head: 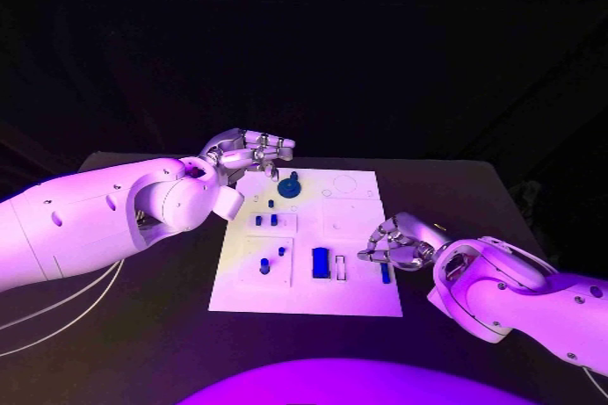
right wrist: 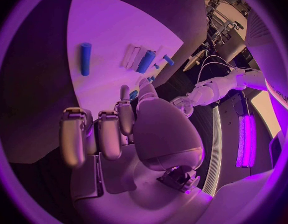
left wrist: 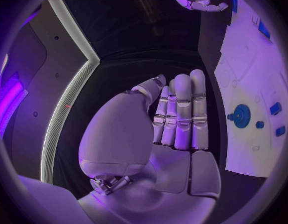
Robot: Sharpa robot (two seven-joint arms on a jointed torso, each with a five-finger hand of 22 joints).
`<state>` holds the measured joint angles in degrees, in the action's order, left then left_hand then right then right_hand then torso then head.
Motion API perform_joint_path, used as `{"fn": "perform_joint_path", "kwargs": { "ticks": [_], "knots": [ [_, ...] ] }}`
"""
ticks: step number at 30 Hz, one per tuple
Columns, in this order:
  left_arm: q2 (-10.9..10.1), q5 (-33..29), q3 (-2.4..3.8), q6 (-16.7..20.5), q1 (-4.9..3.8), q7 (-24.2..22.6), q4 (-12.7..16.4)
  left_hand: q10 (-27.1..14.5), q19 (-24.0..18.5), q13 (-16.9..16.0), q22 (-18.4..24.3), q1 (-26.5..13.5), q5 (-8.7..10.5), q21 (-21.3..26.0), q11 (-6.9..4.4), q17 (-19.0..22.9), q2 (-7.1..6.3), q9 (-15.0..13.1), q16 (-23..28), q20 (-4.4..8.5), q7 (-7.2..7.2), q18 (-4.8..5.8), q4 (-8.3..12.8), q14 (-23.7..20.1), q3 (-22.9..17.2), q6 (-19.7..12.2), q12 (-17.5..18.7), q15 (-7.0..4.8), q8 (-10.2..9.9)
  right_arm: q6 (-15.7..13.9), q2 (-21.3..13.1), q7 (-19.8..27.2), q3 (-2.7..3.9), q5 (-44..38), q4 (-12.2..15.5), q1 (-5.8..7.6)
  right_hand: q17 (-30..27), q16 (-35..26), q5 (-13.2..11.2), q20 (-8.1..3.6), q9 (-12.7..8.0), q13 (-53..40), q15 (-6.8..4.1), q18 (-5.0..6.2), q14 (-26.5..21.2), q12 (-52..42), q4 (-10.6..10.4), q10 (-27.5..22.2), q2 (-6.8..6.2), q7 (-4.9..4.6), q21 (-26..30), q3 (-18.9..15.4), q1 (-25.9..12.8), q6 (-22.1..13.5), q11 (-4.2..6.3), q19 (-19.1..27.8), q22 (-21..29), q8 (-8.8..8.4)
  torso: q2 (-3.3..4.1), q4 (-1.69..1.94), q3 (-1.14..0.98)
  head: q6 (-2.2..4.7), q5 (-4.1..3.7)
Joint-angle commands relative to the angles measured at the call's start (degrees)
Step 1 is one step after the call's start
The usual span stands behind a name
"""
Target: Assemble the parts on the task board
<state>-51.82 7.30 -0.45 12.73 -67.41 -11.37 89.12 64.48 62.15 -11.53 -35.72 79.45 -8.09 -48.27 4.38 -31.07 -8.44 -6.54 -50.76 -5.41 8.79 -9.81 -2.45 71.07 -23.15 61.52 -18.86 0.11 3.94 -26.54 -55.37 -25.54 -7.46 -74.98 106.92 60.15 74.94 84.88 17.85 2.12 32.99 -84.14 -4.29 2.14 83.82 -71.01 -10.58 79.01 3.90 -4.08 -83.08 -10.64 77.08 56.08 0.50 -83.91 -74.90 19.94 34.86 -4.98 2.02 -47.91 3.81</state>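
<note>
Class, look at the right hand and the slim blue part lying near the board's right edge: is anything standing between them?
Nothing visible does. The right hand sits at the task board's right edge, beside the slim blue part, its fingers empty. Only bare board lies between them.

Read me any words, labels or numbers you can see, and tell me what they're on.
None can be read for sure.
Right arm: dark lettering on its white shell, cut off and too blurred to read.
Task board: outlines and blue parts, no text.
</note>
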Motion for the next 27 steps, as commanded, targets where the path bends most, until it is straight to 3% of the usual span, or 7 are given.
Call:
{"fn": "perform_joint_path", "kwargs": {
  "ticks": [1,7,10,15,27],
  "knots": [
    [0.07,-0.04,0.03,-0.66,-0.03,-0.33,0.21,-0.49,0.53,-0.09,0.06,-0.09,0.28,0.22,0.09,0.07,0.45,0.04,-0.19,0.05,-0.12,-0.79,0.13,-0.46,0.23,-0.08,-0.27,0.08,0.11,2.74,-1.99,1.78,-0.11,-0.51,0.03,-0.21,5.87,-0.32,-0.07,0.29,-0.25,9.61,0.35,-0.61,4.36,0.16,0.30,0.20,0.08,0.10,-0.13,0.17,0.61,0.18,-0.19,-2.80,-12.41,-0.47,-0.15,-0.46,0.07,0.16,-0.26],
    [0.03,-0.04,0.03,-0.69,-0.03,-0.32,0.23,-0.49,0.53,-0.09,0.06,-0.09,0.28,0.22,0.09,0.07,0.45,0.04,-0.19,0.05,-0.12,-0.79,0.13,-0.46,0.23,-0.08,-0.27,0.08,0.11,3.00,-3.85,-0.16,-0.24,-3.73,-0.11,-1.55,5.98,-0.27,0.07,0.46,-1.50,9.49,0.52,-0.67,4.38,0.12,0.20,0.39,0.47,-0.22,-0.37,0.32,1.19,0.38,-0.42,-2.94,-12.55,-2.31,-0.24,-1.07,0.00,0.14,-0.73],
    [0.08,-0.04,0.03,-0.75,-0.03,-0.32,0.22,-0.49,0.53,-0.09,0.06,-0.09,0.28,0.22,0.09,0.07,0.45,0.04,-0.19,0.05,-0.12,-0.79,0.13,-0.46,0.23,-0.08,-0.27,0.08,0.11,2.80,-3.98,-1.50,-0.27,-5.04,-0.27,-2.29,6.04,-0.23,0.08,0.52,-1.87,9.43,0.57,-0.71,4.39,0.05,0.04,0.51,0.45,-0.25,-0.57,0.21,1.13,0.75,-0.46,-3.05,-12.65,-2.77,-0.23,-1.17,-0.05,0.13,-0.85],
    [0.12,-0.04,0.02,-0.83,-0.03,-0.29,0.18,-0.58,0.54,-0.16,0.11,-0.06,0.27,0.30,0.08,0.09,0.57,0.03,-0.22,0.05,-0.14,-0.79,0.17,-0.53,0.28,-0.07,-0.32,0.07,0.13,2.68,-3.63,-3.82,-0.31,-6.57,-0.87,-3.23,6.05,-0.23,0.15,0.56,-2.37,9.52,0.53,-0.72,4.40,0.22,-0.68,0.59,0.20,-0.08,-0.59,-0.35,0.43,2.16,-0.37,-3.09,-12.69,-3.26,-0.19,-0.95,-0.06,-0.05,-1.36],
    [-0.06,-0.04,0.01,-0.90,-0.03,-0.23,0.24,-0.58,0.54,-0.16,0.11,-0.06,0.27,0.30,0.08,0.09,0.57,0.03,-0.22,0.05,-0.14,-0.79,0.17,-0.53,0.28,-0.07,-0.32,0.07,0.13,1.09,-1.32,-6.82,-0.32,-9.00,-2.81,-4.20,5.97,-0.29,0.45,0.52,-2.51,9.63,0.45,-0.68,4.38,0.44,-1.26,0.55,-0.10,0.10,-0.44,-0.84,-0.11,2.98,-0.25,-3.04,-12.67,-3.40,-0.13,-0.89,-0.01,-0.49,-1.38]
  ]
}}
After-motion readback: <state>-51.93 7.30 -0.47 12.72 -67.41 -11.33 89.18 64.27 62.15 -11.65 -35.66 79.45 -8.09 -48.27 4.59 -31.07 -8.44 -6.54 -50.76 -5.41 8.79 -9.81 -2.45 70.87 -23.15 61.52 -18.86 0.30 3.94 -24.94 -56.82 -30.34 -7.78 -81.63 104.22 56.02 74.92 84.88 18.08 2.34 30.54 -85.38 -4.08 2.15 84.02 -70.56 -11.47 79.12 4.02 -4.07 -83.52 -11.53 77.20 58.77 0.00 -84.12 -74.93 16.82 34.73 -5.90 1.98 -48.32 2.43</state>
